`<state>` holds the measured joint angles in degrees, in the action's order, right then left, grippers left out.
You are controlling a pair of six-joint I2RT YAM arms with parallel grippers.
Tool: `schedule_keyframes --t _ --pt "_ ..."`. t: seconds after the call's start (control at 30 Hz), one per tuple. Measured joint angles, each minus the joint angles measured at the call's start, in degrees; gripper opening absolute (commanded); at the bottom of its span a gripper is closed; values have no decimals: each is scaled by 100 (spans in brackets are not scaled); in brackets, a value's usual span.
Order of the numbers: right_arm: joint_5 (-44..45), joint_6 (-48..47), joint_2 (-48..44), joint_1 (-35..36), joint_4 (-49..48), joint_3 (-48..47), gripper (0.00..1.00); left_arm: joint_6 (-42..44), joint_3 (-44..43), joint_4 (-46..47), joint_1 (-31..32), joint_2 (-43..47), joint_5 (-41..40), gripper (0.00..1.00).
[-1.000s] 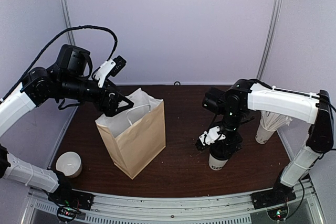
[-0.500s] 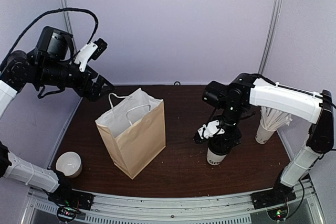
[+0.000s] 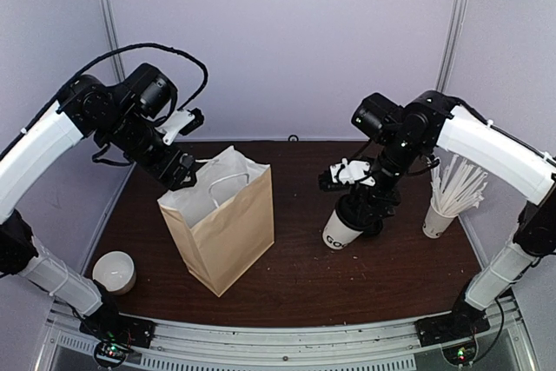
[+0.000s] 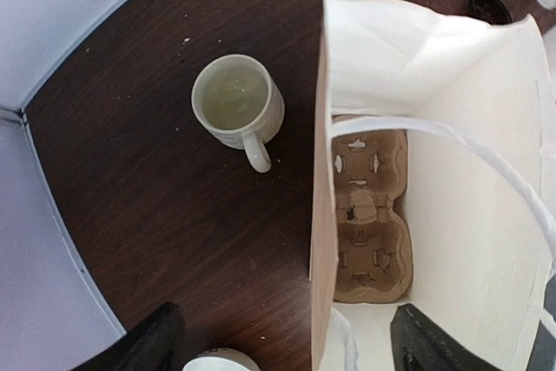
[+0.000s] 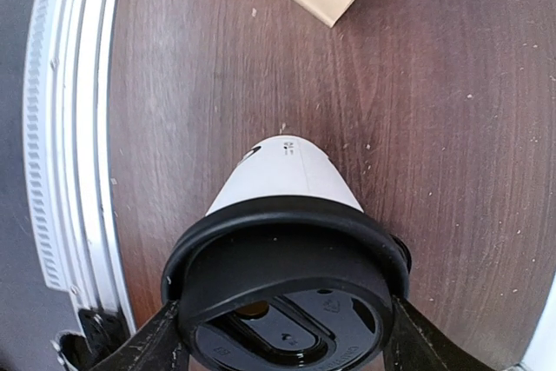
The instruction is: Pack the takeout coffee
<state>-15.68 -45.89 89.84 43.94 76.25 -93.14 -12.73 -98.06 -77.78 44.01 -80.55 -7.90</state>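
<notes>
From above, the right claw (image 3: 358, 215) is closed on the takeout coffee (image 3: 334, 234) near its top. The cup is tilted, base toward the near left, and seems clear of the table (image 3: 304, 288). The paper bag (image 3: 228, 228) stands upright with its mouth open, well to this claw's left. The left claw (image 3: 181, 171) hovers at the bag's far left rim.

In the left wrist view, that claw is open, its fingers (image 4: 143, 345) wide apart with the bag's side wall between them and nothing pinched. A cardboard carrier (image 4: 369, 215) lies flat on the bag's floor.

In the right wrist view, the fingers clamp either side of the black lid (image 5: 287, 293), and the cup's long axis points down at the table. The bag's corner shows at the top edge. The right arm likely has to carry the cup leftward, right it, then lower it through the mouth
</notes>
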Motion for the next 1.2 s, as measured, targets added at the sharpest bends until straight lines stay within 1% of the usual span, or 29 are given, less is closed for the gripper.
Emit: schedule_keyframes --t 0.1,0.17,0.2,0.3,0.47,0.63,0.77,0.9,1.07,1.2 --pt "-302 247 -74 -133 11 -286 73 -17 -4 63 -225 -37 4 54" --pt "-533 415 -101 -264 -11 -660 73 -15 -70 79 -422 -146 138 43" --pt "-610 466 -125 -308 -35 -807 74 31 -90 116 -516 -223 260 40" --pt "-817 682 -221 -437 -153 -1263 73 87 -98 151 -658 -472 774 37" --pt "-920 1058 -236 -568 -448 -1851 73 122 -96 208 -662 -761 1475 19" --pt "-885 1196 -90 -619 -603 -2520 73 197 -188 295 -662 -798 1906 0" --pt "-925 1440 138 -675 -881 -3338 72 260 -540 402 -662 -986 2321 0" --pt "-1038 1596 361 -686 -1193 -3926 72 380 -1270 520 -662 -1526 2697 0" --pt "-1025 1554 413 -691 -1257 -3958 71 601 -1934 581 -656 -2120 2997 0" --pt "-826 1366 389 -708 -1255 -3838 71 826 -2509 562 -654 -2586 3141 0"
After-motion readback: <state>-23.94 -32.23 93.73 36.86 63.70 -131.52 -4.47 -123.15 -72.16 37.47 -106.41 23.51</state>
